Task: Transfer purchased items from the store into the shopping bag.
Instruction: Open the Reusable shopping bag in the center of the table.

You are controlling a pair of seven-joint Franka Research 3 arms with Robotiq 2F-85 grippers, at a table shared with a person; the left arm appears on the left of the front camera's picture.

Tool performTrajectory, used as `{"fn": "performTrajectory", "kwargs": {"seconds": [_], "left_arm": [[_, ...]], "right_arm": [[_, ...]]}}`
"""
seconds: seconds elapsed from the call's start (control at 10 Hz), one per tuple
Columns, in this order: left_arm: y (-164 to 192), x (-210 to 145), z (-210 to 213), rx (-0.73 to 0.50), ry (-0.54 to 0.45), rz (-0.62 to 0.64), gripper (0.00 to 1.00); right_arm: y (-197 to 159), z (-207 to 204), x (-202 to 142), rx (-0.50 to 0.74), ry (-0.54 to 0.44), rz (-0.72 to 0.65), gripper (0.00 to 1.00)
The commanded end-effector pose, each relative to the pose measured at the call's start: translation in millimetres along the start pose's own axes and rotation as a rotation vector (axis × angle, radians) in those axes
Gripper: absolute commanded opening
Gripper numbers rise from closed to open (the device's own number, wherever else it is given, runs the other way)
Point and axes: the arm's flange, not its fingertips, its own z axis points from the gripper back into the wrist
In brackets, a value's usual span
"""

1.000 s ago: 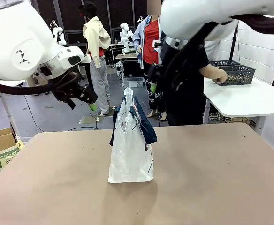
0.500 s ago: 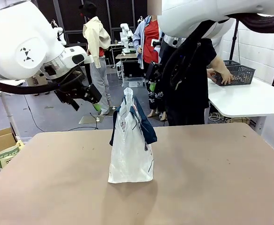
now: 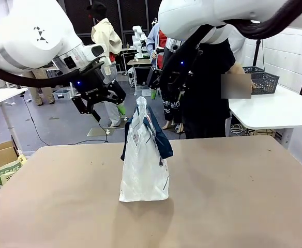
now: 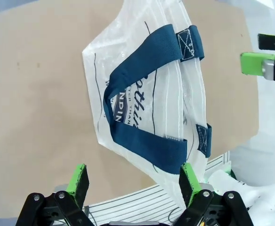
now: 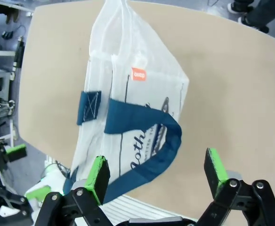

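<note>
Your left claw [image 4: 133, 176] and right claw [image 5: 156, 172] are both spread wide, holding nothing. Shopping bag [image 3: 143, 165] stands upright on the bench [image 3: 244, 196] (handles drooping).

Count: 1 shopping bag [image 3: 143, 165] with 2 navy strap handles [image 3: 159, 137] and 1 orange tag [image 5: 138, 74]. 2 pincers: left pincer [image 4: 133, 176], right pincer [image 5: 156, 167], 2 green pads [image 4: 78, 179] each. 1 brown tabletop [image 3: 233, 196].

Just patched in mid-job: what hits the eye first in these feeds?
The bag stands upright in the middle of the table, its navy handles flopped over its sides. The left gripper and right gripper hang open in the air near its top, one on each side. Behind, a person stands at a white side table with the grey basket on it.
</note>
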Motion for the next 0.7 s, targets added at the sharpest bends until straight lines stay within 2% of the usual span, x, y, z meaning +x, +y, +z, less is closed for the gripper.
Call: {"fn": "performTrajectory", "kwargs": {"seconds": [0.0,0.2,0.6], "left_arm": [[-5,7,-10,-0.032,0.008,0.045,1.0],[-9,8,-21,-0.021,0.005,0.075,1.0],[-14,8,-31,-0.061,0.014,0.068,1.0]], "right_arm": [[7,-9,21,0.071,0.036,-0.021,1.0],[14,-17,29,0.1,0.057,-0.025,1.0],[19,-42,29,0.071,0.124,-0.037,1.0]]}}
